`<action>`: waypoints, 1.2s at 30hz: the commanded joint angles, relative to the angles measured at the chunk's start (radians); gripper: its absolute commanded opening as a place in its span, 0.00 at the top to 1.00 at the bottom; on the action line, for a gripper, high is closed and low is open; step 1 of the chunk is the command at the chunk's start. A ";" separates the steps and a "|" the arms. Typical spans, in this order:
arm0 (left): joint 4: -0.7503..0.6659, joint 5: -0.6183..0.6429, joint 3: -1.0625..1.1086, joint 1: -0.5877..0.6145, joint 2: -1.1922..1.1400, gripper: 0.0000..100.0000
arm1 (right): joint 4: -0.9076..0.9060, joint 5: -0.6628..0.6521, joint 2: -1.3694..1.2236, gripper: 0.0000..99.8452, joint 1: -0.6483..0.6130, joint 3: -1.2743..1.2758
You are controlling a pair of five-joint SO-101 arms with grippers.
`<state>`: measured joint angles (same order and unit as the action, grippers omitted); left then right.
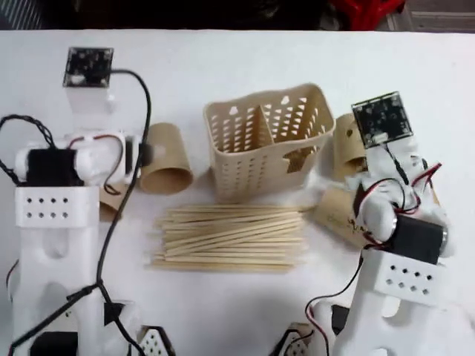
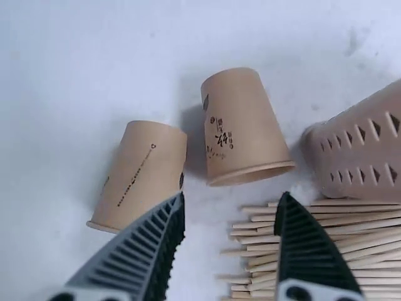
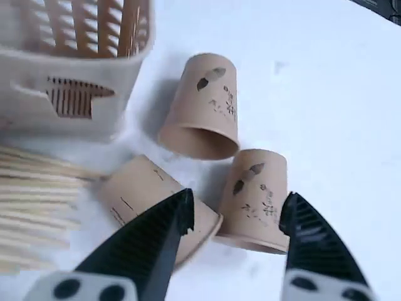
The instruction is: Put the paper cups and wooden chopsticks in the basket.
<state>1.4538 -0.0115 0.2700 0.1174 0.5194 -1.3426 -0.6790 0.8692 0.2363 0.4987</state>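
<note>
We see left fingers (image 2: 150,251) spread, empty, paper cups (image 2: 241,128) beyond tips; right fingers (image 3: 150,244) spread, empty, further cups (image 3: 254,197) beyond tips.

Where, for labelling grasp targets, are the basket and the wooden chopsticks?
basket (image 1: 241,174): high view, on its front wall.
wooden chopsticks (image 1: 230,237): high view, on the middle of the pile.

We see brown paper cups (image 1: 165,169) tipped over on either side of the upright cream basket (image 1: 249,176), wooden chopsticks (image 1: 230,239) piled just beside it.
</note>
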 commanded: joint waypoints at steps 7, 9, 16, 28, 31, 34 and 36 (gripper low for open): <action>-0.138 0.008 0.227 0.005 0.076 0.76 | 0.030 -0.727 -0.012 0.78 0.252 0.040; -0.153 0.008 0.261 0.005 0.076 0.76 | 0.143 -0.836 -0.015 0.78 0.298 0.117; -0.259 0.008 0.358 0.010 0.077 0.76 | 0.541 -1.011 -0.016 0.69 0.292 0.388; -0.264 0.008 0.361 0.012 0.074 0.76 | 0.641 -1.218 -0.285 0.70 0.335 0.354; -0.264 0.008 0.361 0.012 0.074 0.76 | 0.639 -1.218 -0.397 0.70 0.371 0.264; -0.264 0.008 0.362 0.012 0.074 0.76 | 0.639 -1.224 -0.487 0.70 0.404 0.203; -0.264 0.008 0.362 0.012 0.074 0.76 | 0.639 -1.226 -0.529 0.70 0.414 0.187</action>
<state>1.2098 -0.0115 0.6368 0.1220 0.5685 -0.7258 -1.8850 0.3844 0.6276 0.7442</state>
